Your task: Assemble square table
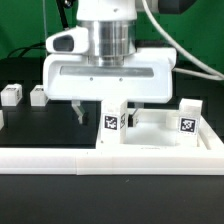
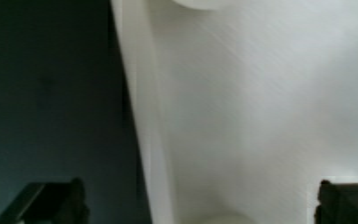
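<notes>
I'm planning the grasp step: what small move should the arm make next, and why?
Probably close the fingers on the square table top. The gripper hangs open, low over it, and the wrist view shows its white edge running between the two fingers, so a grip seems ready.

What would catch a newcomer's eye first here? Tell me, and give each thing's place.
The big white gripper hangs mid-scene, jaws wide open, behind a tagged white leg at the square table top. A second tagged leg stands at the exterior view's right, and two small loose legs sit on the dark table at its left.
</notes>
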Motion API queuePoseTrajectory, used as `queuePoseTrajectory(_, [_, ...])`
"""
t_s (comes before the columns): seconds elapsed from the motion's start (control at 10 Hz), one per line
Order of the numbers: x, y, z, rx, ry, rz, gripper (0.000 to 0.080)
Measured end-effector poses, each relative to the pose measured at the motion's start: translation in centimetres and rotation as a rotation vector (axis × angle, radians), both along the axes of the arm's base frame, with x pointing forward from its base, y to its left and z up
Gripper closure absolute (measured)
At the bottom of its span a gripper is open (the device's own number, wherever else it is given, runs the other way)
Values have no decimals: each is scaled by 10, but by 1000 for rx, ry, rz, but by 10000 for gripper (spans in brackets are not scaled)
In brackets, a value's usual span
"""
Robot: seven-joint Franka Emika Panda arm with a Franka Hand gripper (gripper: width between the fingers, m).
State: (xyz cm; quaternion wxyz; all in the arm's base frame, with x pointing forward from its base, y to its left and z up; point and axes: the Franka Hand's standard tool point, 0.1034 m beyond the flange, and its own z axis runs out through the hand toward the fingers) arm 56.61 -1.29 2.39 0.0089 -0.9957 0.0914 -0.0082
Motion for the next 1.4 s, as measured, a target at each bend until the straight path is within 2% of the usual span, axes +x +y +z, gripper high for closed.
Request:
queuePoseTrajectory(0.2, [-4, -8, -8, -5, 4, -6, 151])
queuePoseTrajectory(0.4, [-3, -8, -7, -5, 3, -5, 156])
queuePoseTrajectory(0.5, [-3, -8, -7, -5, 3, -6, 313])
queuePoseTrajectory(0.6, [-3, -8, -7, -5, 3, -6, 313])
queuePoseTrajectory(0.7, [-3, -8, -7, -5, 3, -6, 499])
queuePoseTrajectory(0.8, [-3, -8, -7, -5, 3, -6, 639])
queuePoseTrajectory(0.9, [-3, -8, -7, -5, 3, -6, 639])
queuePoseTrajectory(1.0, [-4, -8, -7, -5, 5, 2, 735])
queuePoseTrajectory(1.4, [-4, -8, -7, -5, 5, 4, 735])
